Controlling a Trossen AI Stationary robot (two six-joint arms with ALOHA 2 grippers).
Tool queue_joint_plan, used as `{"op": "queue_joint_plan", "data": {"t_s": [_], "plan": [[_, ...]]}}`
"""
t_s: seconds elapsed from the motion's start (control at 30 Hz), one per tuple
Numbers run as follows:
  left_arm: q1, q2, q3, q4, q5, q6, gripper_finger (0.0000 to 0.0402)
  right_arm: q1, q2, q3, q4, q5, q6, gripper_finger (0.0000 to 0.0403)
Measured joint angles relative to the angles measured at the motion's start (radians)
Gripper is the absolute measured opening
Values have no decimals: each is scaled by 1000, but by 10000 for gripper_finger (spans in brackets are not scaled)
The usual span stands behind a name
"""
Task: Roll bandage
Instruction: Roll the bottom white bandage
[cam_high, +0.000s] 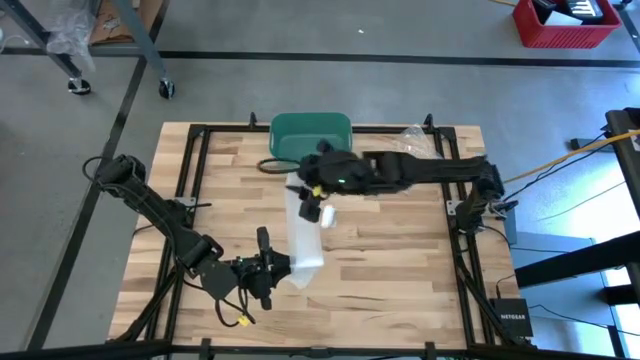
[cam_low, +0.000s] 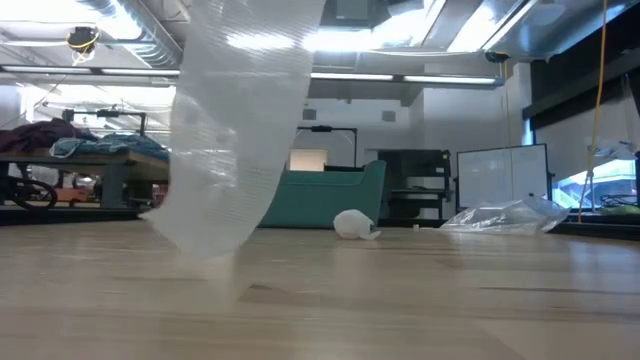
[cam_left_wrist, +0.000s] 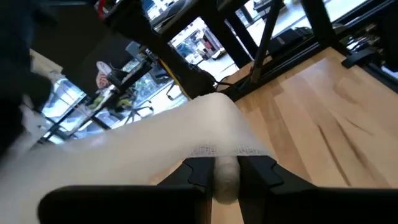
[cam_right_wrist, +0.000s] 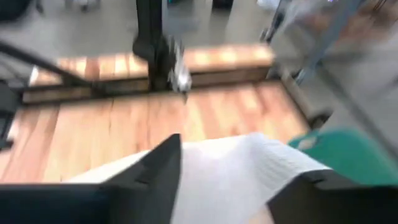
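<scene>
White gauze bandage (cam_high: 303, 228) stretched between 2 grippers, centre of the table.
High view: left gripper (cam_high: 272, 266) at 7 o'clock pinches its near end; right gripper (cam_high: 313, 193) at 12 o'clock. Left wrist view: fingers (cam_left_wrist: 200, 172) narrow, clamping the strip. Right wrist view: jaws wide apart over the bandage.
</scene>
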Motion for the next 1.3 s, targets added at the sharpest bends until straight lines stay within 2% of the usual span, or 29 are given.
{"op": "queue_joint_plan", "data": {"t_s": [0.13, 0.3, 0.5, 0.63, 0.93, 1.0, 1.1, 1.13, 1.17, 1.3], "plan": [[27, 0, 0, -37, 59, -49, 35, -42, 60, -1, -84, -95, 43, 255], [64, 0, -1, -152, 75, -138, 36, -61, 74, -1, -129, -175, 113, 289], [101, 0, -1, -226, 75, -218, 38, -58, 55, 106, -259, -184, 159, 293], [104, 0, -1, -231, 75, -237, 38, -58, 54, 143, -263, -191, 164, 294], [100, -2, -1, -240, 74, -244, 44, -58, 54, 94, -263, -166, 201, 294], [100, -2, -1, -246, 73, -244, 44, -59, 54, 69, -272, -253, 243, 294], [101, -2, -1, -246, 73, -242, 45, -60, 56, 65, -339, -443, 270, 294], [101, -2, -1, -246, 72, -242, 45, -59, 50, 65, -340, -465, 269, 294], [101, -2, -1, -246, 72, -241, 45, -57, 44, 65, -340, -456, 269, 294], [101, -2, -1, -246, 71, -244, 45, -36, 36, 67, -327, -308, 269, 294]]}}
